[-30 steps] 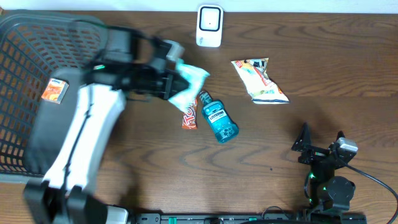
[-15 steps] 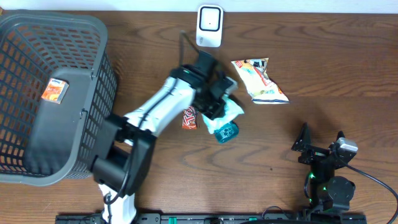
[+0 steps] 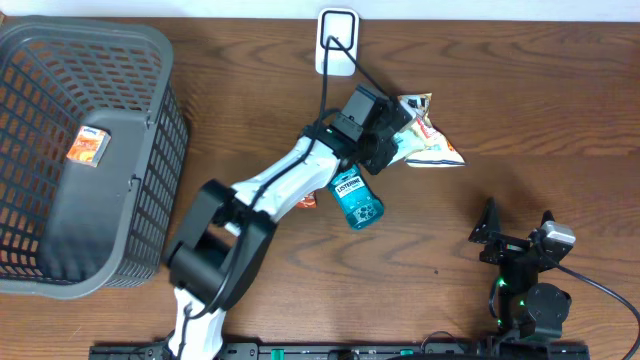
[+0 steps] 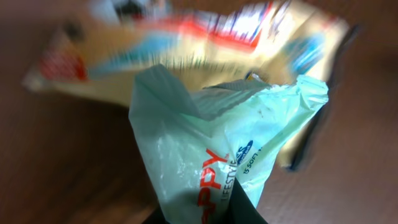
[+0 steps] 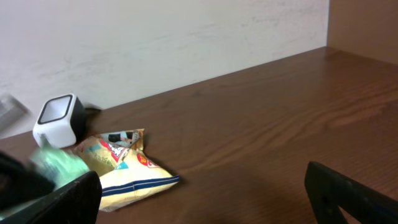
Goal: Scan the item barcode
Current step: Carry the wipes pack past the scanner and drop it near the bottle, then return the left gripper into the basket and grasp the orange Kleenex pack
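My left gripper [image 3: 385, 142] is shut on a pale green tissue packet [image 4: 211, 149] with red lettering. It holds the packet just above the yellow snack bag [image 3: 432, 140], a little below the white barcode scanner [image 3: 337, 42] at the table's back edge. In the left wrist view the packet fills the middle and the snack bag [image 4: 186, 43] lies blurred behind it. No barcode shows on the packet. My right gripper [image 3: 518, 235] rests open at the front right. Its view shows the scanner [image 5: 57, 118], the snack bag [image 5: 124, 165] and a blur of the green packet [image 5: 56, 165].
A grey mesh basket [image 3: 90, 30] stands at the left with a small orange packet [image 3: 88, 145] inside. A blue mouthwash bottle [image 3: 355, 200] and a red candy bar [image 3: 305, 200] lie in the middle, just under my left arm.
My left arm has swung from beside the basket to the right and down with the green packet. It now hangs over the snack bag below the scanner. The right arm has not moved.
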Controlling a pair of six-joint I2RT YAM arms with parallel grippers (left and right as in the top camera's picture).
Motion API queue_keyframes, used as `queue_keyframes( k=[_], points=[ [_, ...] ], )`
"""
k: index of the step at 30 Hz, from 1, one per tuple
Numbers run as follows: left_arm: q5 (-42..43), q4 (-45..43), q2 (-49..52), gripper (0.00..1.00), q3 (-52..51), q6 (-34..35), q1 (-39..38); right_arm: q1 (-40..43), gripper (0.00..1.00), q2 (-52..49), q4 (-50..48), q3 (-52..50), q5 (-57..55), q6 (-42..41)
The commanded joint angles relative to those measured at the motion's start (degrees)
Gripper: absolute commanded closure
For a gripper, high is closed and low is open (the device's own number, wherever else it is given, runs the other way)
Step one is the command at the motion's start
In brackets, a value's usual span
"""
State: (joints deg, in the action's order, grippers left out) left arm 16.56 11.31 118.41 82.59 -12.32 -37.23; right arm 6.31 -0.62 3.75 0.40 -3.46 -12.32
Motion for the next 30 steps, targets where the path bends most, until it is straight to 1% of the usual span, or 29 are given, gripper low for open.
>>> queue_keyframes(
  k=[1,5,8,9,10,12,14,15,16,17,18,19,20,22,26,28,30],
  points=[
    [-0.7,0.1,3.5,0.92,0.2,3.9,0.0,0.1,0.01,0.3,0.2,-0.1,-0.5,0.8],
    [-0.8,0.2,3.6,0.92,0.2,4.6,-0.3,0.1,0.01,0.3,0.2,-0.1,-0.5,0.8],
    [-0.8,0.1,2.4,0.83,0.4,4.6,-0.2,0.1,0.01,0.3,0.2,-0.1,-0.5,0.8],
    [-0.8,0.1,1.7,0.7,0.5,4.9,-0.2,0.1,0.01,0.3,0.2,-0.1,-0.5,0.8],
    [-0.8,0.1,0.7,0.61,0.7,5.4,-0.2,0.1,0.01,0.3,0.2,-0.1,-0.5,0.8],
    [-0.8,0.1,-2.0,0.51,0.8,5.8,-0.2,0.1,0.01,0.3,0.2,-0.1,-0.5,0.8],
    [-0.8,0.0,-5.3,0.37,0.8,5.8,-0.1,0.1,0.01,0.3,0.2,-0.1,-0.5,0.8],
    [-0.8,-0.2,-7.1,0.35,0.8,5.8,-0.1,0.1,0.01,0.3,0.2,-0.1,-0.5,0.8],
    [-0.8,-0.3,-9.1,0.29,0.8,5.8,0.2,0.1,0.01,0.3,0.2,-0.1,-0.5,0.8],
    [-0.8,-0.7,-11.1,0.21,0.8,5.8,0.4,0.1,0.01,0.3,0.2,-0.1,-0.5,0.8],
    [-0.8,-1.0,-13.2,0.17,0.8,5.8,0.8,0.1,0.01,0.3,0.2,-0.1,-0.5,0.8],
    [-0.9,-1.4,-15.4,0.07,0.8,5.8,1.4,0.1,0.01,0.3,0.2,-0.1,-0.5,0.8],
    [-1.6,-1.9,-17.8,0.04,0.8,5.8,2.1,0.1,0.01,0.3,0.2,-0.1,-0.5,0.8],
    [-5.9,-2.4,-22.5,0.03,0.8,5.8,4.0,0.1,0.01,0.3,0.2,-0.1,-0.5,0.8],
    [-18.9,-2.4,-31.0,0.02,0.8,5.9,10.2,0.1,0.01,0.3,0.2,-0.1,-0.5,0.8],
    [-25.8,-2.5,-34.2,0.02,0.8,8.0,14.6,0.1,0.01,0.3,0.2,-0.1,-0.5,0.8],
    [-32.3,-2.4,-36.6,0.02,0.8,12.2,19.6,0.1,0.01,0.3,0.1,-0.1,-0.5,0.8]
  ],
)
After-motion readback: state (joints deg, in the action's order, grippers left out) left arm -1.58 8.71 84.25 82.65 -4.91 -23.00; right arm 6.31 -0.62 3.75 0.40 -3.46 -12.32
